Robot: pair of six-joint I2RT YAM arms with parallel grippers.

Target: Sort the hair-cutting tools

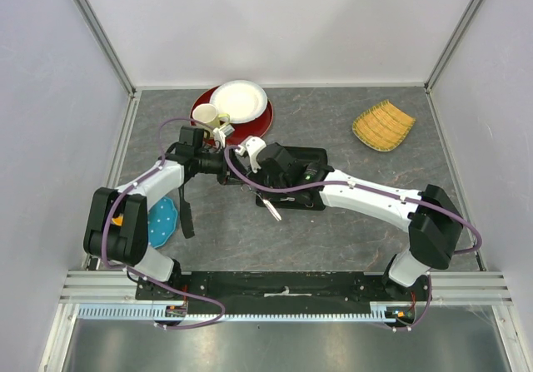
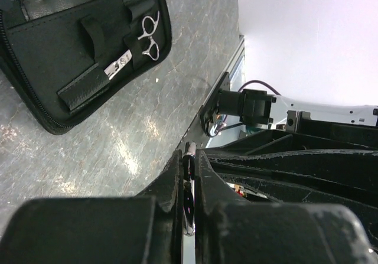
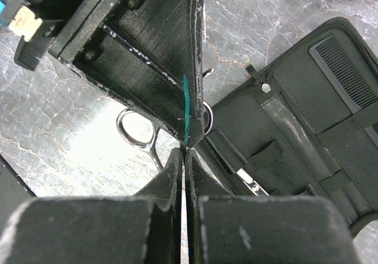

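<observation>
A pair of silver scissors point(image 1: 271, 207) hangs above the table between my two grippers; its ring handles show in the right wrist view point(image 3: 136, 128). My right gripper point(image 1: 254, 181) point(image 3: 185, 155) is shut on the scissors near the shank. My left gripper point(image 1: 236, 175) point(image 2: 190, 157) meets it tip to tip and is shut on a thin shiny part of the same scissors point(image 2: 189, 152). The open black case point(image 1: 304, 157) point(image 2: 71, 45) point(image 3: 295, 134) lies under them. It holds another pair of scissors point(image 2: 144, 36) point(image 3: 251, 181) and a black comb point(image 3: 348, 75).
A red plate point(image 1: 262, 122) with a white plate point(image 1: 240, 101) and a cup point(image 1: 208, 121) stands at the back. A yellow woven tray point(image 1: 383, 125) is at the back right. A blue dish point(image 1: 162, 222) and a slim black strip point(image 1: 185, 214) lie by the left arm.
</observation>
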